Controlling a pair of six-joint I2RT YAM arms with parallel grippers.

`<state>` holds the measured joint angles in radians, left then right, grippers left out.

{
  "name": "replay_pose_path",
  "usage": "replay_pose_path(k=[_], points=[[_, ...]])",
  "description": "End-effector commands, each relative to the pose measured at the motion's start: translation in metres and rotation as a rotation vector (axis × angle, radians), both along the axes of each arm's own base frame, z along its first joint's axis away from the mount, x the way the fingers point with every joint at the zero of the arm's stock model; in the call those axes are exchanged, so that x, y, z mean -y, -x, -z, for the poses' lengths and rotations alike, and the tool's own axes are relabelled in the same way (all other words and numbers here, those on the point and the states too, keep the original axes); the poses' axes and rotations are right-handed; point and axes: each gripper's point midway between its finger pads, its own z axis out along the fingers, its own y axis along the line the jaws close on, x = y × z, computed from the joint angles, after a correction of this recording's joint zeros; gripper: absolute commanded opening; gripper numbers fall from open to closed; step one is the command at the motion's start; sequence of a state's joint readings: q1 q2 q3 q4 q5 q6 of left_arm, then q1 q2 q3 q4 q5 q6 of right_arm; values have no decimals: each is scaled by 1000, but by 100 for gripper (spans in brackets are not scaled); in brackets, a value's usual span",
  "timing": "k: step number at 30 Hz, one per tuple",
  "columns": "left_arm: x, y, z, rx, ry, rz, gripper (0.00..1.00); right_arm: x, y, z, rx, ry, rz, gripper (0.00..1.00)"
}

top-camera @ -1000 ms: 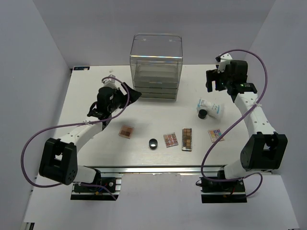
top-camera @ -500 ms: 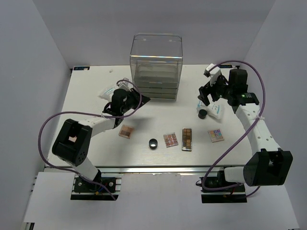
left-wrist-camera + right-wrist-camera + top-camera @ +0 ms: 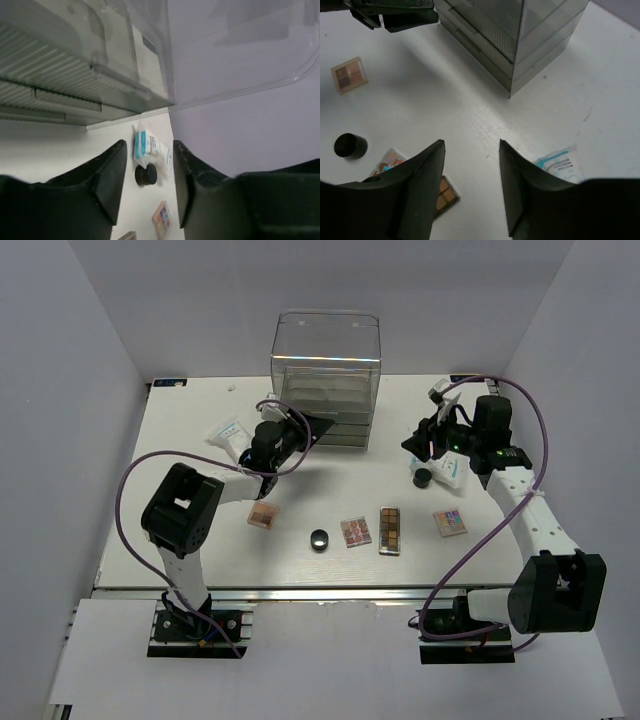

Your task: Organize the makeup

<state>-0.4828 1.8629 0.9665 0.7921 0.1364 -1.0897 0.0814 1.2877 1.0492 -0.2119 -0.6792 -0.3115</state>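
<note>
Closest, at 6 o'clock on the table (image 3: 340,465), lie the round black pot (image 3: 319,538), pink palette (image 3: 356,531) and long palette (image 3: 390,530), with the brown palette (image 3: 264,514) at 8 and the many-coloured palette (image 3: 450,522) at 4. They look hard, the palettes thin, so pinch their edges. At 3 the white packet (image 3: 450,468) looks soft; pinch its middle. Farther back, the left gripper (image 3: 148,150) and right gripper (image 3: 471,145) are spread, holding nothing. The clear drawer box (image 3: 326,375) stands at 12.
</note>
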Motion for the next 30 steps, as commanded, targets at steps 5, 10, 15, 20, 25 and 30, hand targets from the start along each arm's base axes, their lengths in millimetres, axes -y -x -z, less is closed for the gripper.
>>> replay_pose_path(k=[5, 10, 15, 20, 25, 30], points=[[-1, -27, -31, 45, 105, -94, 59, 4, -29, -38, 70, -122, 114, 60], [2, -41, -32, 44, 113, -118, 59, 8, -33, -38, 76, -142, 125, 60], [-3, -57, -26, 29, 126, -183, 57, 10, -35, -36, 64, -146, 124, 60], [-12, -65, -20, 11, 118, -252, 53, 13, -37, -34, 59, -146, 131, 60], [-17, -71, -24, 37, 141, -289, 39, 13, -37, -31, 51, -147, 125, 60], [-17, -71, -24, 47, 176, -290, 22, 12, -37, -31, 51, -147, 112, 60]])
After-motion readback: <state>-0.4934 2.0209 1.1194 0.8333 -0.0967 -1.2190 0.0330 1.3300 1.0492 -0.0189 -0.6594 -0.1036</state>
